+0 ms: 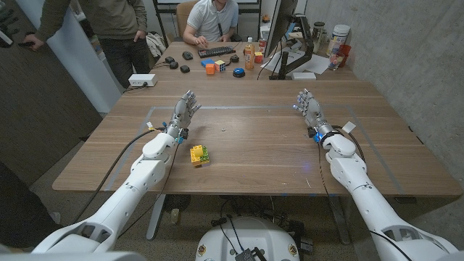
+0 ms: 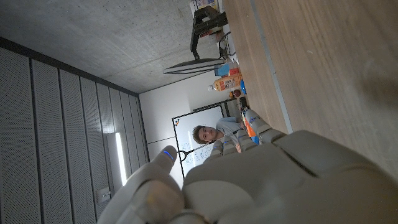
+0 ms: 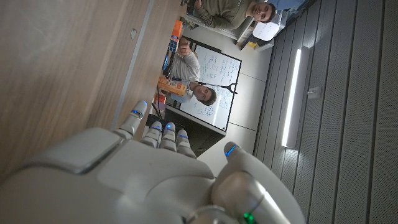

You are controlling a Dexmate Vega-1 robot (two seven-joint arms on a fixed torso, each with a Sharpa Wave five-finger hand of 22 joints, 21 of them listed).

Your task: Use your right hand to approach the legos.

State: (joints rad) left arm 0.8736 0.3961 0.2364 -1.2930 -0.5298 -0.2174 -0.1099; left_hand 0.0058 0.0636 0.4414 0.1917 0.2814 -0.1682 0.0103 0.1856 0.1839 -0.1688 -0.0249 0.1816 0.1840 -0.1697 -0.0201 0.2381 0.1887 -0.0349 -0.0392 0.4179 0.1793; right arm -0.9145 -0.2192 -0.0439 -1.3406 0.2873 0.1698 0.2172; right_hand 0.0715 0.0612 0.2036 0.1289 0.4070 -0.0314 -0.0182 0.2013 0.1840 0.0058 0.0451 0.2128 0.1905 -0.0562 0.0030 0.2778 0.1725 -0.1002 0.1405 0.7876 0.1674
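Approach not yet begun.
My right hand [image 1: 307, 107] stands with fingers spread, holding nothing, well apart from the legos [image 1: 199, 155], which lie just beside my left arm [image 1: 156, 148]; left hand [image 1: 185, 110] likewise empty, fingers apart.

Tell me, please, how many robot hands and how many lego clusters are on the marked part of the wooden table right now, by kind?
Robot hands: 2, the left hand and the right hand, both open and holding nothing.
Lego clusters: 1, the yellow and green legos beside the left forearm.
Total: 3.
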